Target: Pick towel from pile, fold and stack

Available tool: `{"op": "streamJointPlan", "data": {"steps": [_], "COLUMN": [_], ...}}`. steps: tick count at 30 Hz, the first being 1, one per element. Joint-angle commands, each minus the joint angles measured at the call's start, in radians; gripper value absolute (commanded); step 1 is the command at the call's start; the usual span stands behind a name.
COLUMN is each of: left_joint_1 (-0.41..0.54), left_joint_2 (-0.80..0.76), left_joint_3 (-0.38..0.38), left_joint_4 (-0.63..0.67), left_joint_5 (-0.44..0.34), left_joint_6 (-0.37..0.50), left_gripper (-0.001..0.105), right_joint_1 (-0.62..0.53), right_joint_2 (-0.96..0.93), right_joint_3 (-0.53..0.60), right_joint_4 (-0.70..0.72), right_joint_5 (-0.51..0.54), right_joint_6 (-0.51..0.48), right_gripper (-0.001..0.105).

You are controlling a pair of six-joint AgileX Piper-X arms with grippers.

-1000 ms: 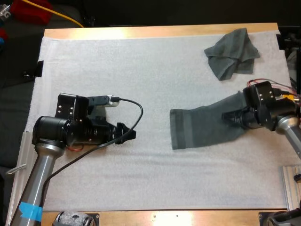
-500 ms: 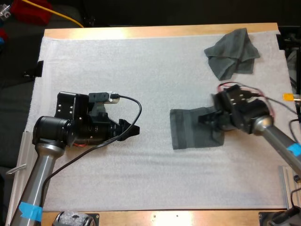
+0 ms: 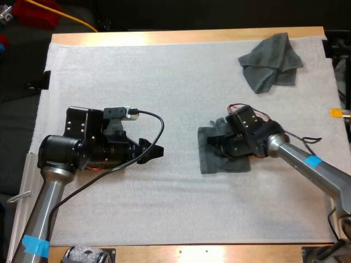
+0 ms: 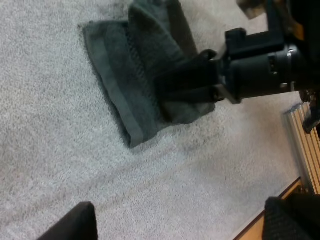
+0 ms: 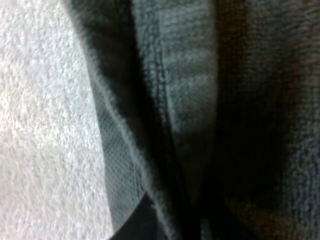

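High view: mid-fold, pinching towel (image 3: 205, 161) with right jaws; left jaws spread, well apart from towel. Risk: dragging top layer askew at release.

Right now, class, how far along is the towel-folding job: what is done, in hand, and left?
Done: one half-folded towel lies on the mat, apart from the crumpled towel. In hand: the right gripper is shut on its upper layer, doubled over the lower one. To do: finishing the fold, stacking, then the crumpled towel. The left gripper is open, clear of both.
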Motion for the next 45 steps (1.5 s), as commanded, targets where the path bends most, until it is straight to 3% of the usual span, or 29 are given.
{"op": "streamJointPlan", "data": {"steps": [1, 6, 9, 13, 16, 18, 25, 36, 45], "left_joint_1": [0.0, 0.0, 0.0, 0.0, 0.0, 0.0, 0.0, 0.0, 0.0], "left_joint_2": [-0.004, -0.004, -0.004, -0.004, -0.004, -0.004, -0.004, -0.004, -0.004], "left_joint_3": [-0.002, -0.002, -0.002, -0.002, -0.002, -0.002, -0.002, -0.002, -0.002], "left_joint_4": [-0.005, -0.005, -0.005, -0.005, -0.005, -0.005, -0.005, -0.005, -0.005], "left_joint_5": [0.022, 0.057, 0.058, 0.058, 0.058, 0.058, 0.058, 0.058, 0.058], "left_joint_6": [-0.001, -0.001, -0.001, -0.001, -0.001, -0.001, -0.001, -0.001, 0.0], "left_gripper": [0.066, 0.066, 0.066, 0.066, 0.066, 0.066, 0.066, 0.066, 0.066], "right_joint_1": [0.002, 0.002, 0.002, 0.002, 0.002, 0.002, 0.033, 0.1, 0.098], "right_joint_2": [0.007, 0.049, 0.059, 0.055, 0.036, 0.022, -0.001, 0.052, -0.039], "right_joint_3": [-0.009, -0.009, -0.009, -0.009, -0.011, -0.012, -0.014, -0.014, -0.014], "right_joint_4": [-0.013, -0.026, -0.035, -0.063, -0.096, -0.124, -0.147, -0.175, -0.139], "right_joint_5": [-0.021, -0.017, -0.02, -0.059, -0.096, -0.119, -0.198, -0.215, -0.146], "right_joint_6": [0.016, 0.046, 0.059, 0.057, 0.052, 0.052, 0.058, 0.075, 0.052], "right_gripper": [0.001, 0.001, 0.008, 0.034, 0.063, 0.071, 0.071, 0.071, 0.071]}}
